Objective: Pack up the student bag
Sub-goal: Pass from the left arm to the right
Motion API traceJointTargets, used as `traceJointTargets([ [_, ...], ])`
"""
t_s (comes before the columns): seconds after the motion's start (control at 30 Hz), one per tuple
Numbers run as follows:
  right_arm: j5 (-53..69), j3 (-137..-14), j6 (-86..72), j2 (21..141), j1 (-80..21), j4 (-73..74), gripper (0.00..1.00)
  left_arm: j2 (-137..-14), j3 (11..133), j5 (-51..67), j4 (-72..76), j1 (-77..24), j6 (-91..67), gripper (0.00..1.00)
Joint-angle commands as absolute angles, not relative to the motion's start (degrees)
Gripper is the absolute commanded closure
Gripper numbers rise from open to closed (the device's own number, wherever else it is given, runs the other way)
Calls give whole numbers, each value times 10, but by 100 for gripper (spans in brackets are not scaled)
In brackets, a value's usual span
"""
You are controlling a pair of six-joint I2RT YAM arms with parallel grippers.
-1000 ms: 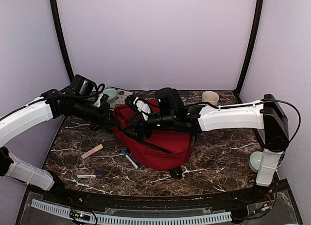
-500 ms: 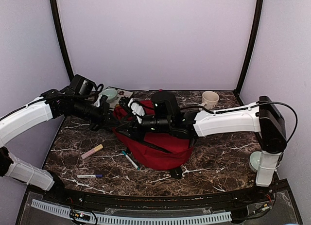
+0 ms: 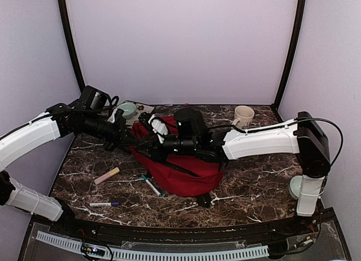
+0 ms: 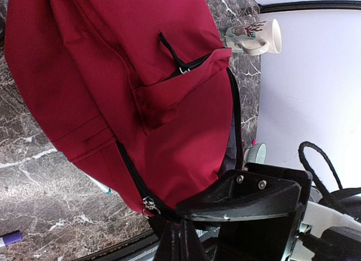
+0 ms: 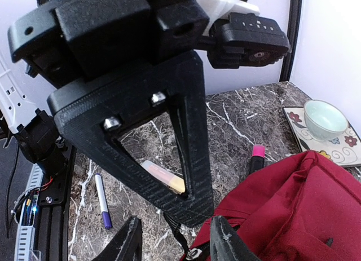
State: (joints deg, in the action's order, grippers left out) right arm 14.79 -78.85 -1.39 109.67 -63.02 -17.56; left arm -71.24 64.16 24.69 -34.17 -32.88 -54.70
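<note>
Top external: red bag (image 3: 194, 171) slumped mid-table (image 3: 259, 176), its left end between the two grippers. Left gripper (image 4: 179, 238) clenched tight, pinching the bag's dark zip edge just under the zip pull (image 4: 149, 203). Right gripper (image 5: 176, 245) closing, fingers still apart with the bag's corner just between them, ungripped. Marker (image 3: 151, 186) touching the bag's near side.

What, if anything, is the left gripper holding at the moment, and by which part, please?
The left gripper is shut on the red backpack, pinching the fabric edge at the end of its zipper.
</note>
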Motion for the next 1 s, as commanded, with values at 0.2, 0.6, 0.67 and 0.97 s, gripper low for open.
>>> traceJointTargets([
  [0.2, 141, -776, -27, 1110, -636, -201, 67, -689, 661, 261, -307, -325, -550, 100],
  [0.6, 152, -795, -11, 1122, -636, -211, 77, -695, 658, 265, -299, -325, -552, 100],
  [0.67, 154, -801, -13, 1125, -636, -215, 77, -697, 658, 268, -297, -325, -553, 100],
  [0.97, 152, -805, -18, 1120, -636, -219, 100, -699, 654, 269, -294, -325, -554, 100],
])
